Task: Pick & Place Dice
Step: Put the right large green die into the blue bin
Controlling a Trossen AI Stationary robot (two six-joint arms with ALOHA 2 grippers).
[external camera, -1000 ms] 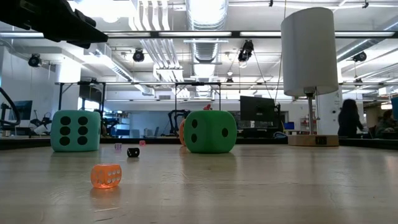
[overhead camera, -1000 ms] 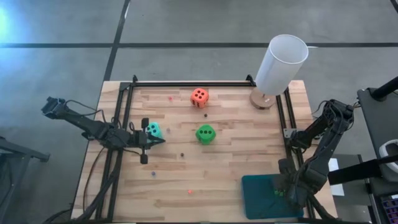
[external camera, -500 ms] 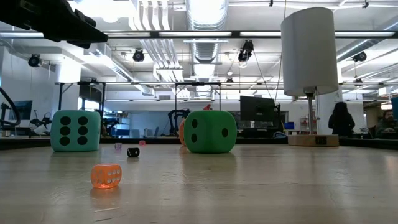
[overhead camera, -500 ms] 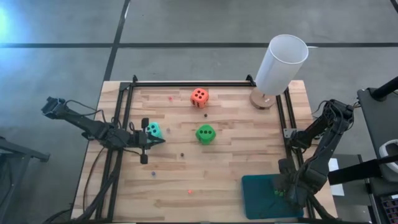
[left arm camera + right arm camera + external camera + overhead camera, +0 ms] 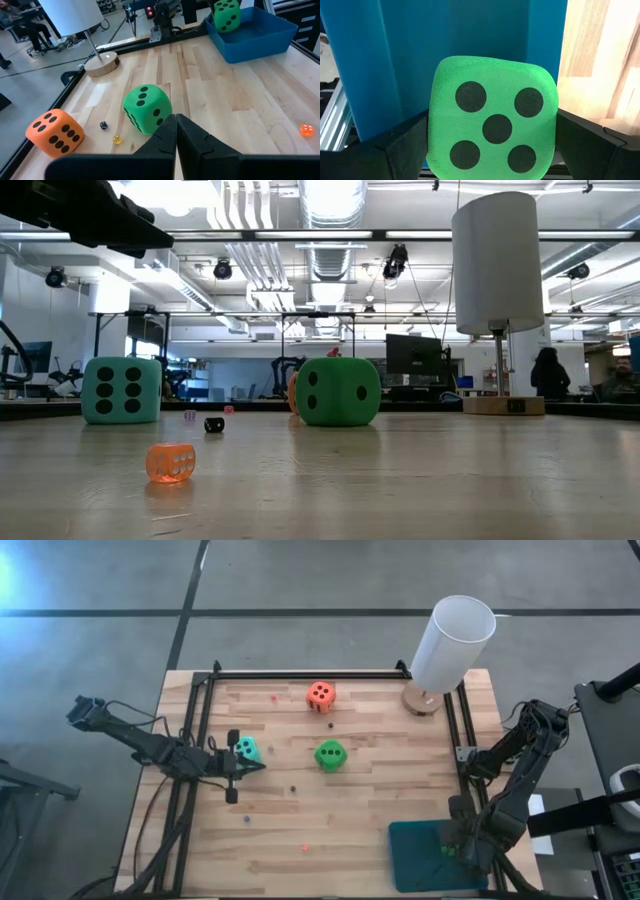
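Note:
My left gripper [image 5: 260, 765] is shut, well above the table's left part. The turquoise die [image 5: 245, 749] stands on the table well below it. Ahead of its fingers [image 5: 176, 122] a bright green die [image 5: 146, 108] and the orange-red die [image 5: 54, 132] rest on the wood. My right gripper [image 5: 449, 847] reaches down into the blue tray [image 5: 415, 862] at the near right corner, shut on the second green die [image 5: 492, 117]. My right gripper pinches the green die by two opposite side faces, one finger [image 5: 405, 145] against one side [image 5: 436, 125], the other finger [image 5: 585, 137] against the opposite side. It comes from above, pointing down. The five-pip face looks at the wrist camera. The die's lower part [image 5: 227, 20] sits within the tray's walls; whether it rests on the floor is hidden.
A tall white cylinder on a round wooden foot [image 5: 452, 640] stands at the far right corner. Tiny dice lie scattered on the wood, among them an orange one [image 5: 170, 462] and a black one [image 5: 214, 424]. Black rails [image 5: 195, 730] frame the table. People show in the room behind.
Neither arm nor any die has moved. Only a person far behind the table in the low view has shifted a little to the left.

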